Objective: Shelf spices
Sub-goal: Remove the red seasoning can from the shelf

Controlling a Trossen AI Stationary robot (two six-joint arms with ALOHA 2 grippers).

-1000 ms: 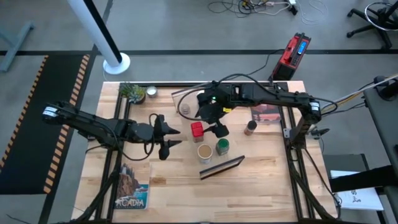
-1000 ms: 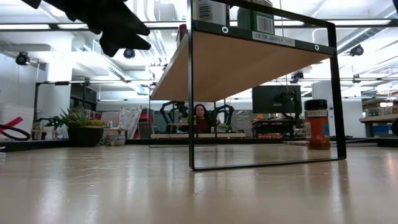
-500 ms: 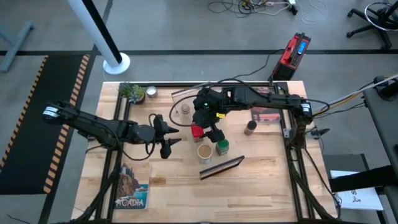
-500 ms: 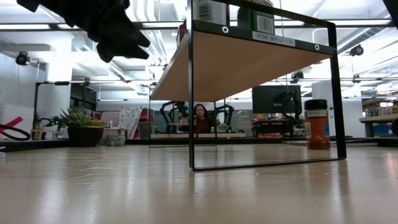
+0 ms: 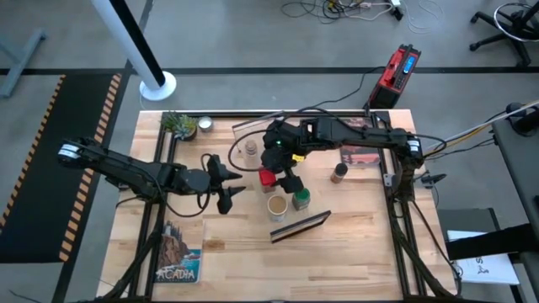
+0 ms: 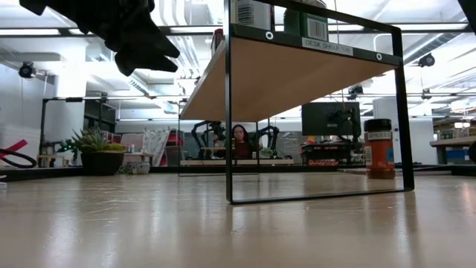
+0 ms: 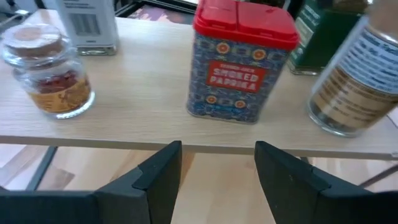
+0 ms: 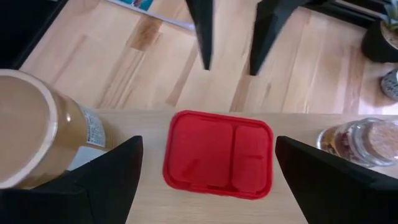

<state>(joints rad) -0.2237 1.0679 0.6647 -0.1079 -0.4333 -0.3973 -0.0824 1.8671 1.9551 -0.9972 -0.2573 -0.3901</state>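
The red square tin [image 8: 219, 154] has a hinged two-part red lid and blue patterned sides with a red label reading "SMOKED PAPRIKA". It stands upright on the light-wood shelf board [image 7: 143, 118], directly below the right gripper [image 5: 285, 172], whose fingers are spread wide on either side of the tin without touching it. To one side of that gripper, on the same board, stands the wide tan-lidded jar [image 8: 31, 134]; to the other side is a small clear glass jar with a cork-like top [image 8: 359, 142] holding reddish-orange spice. A green-lidded jar [image 5: 301, 198] sits just beyond the right gripper toward the board's dark end strip [image 5: 300, 225].

The left gripper [image 5: 229, 184] hangs level with the shelf edge, facing the red tin, its two dark fingers parted and holding nothing. A white-labelled container [image 7: 87, 25] and a dark green one [image 7: 323, 31] stand behind the tin from that side.

A brown jar with a black lid [image 5: 338, 172] stands on the table, apart from the shelf and beyond the right gripper. The table [image 5: 354, 252] is pale butcher-block wood in a black frame; on it lie a picture-covered book marked "ACADIA" [image 5: 178, 252] and a small green potted plant [image 5: 178, 124]. In the low view, the room behind shows ceiling lights, monitors and a seated person [image 6: 239, 141].
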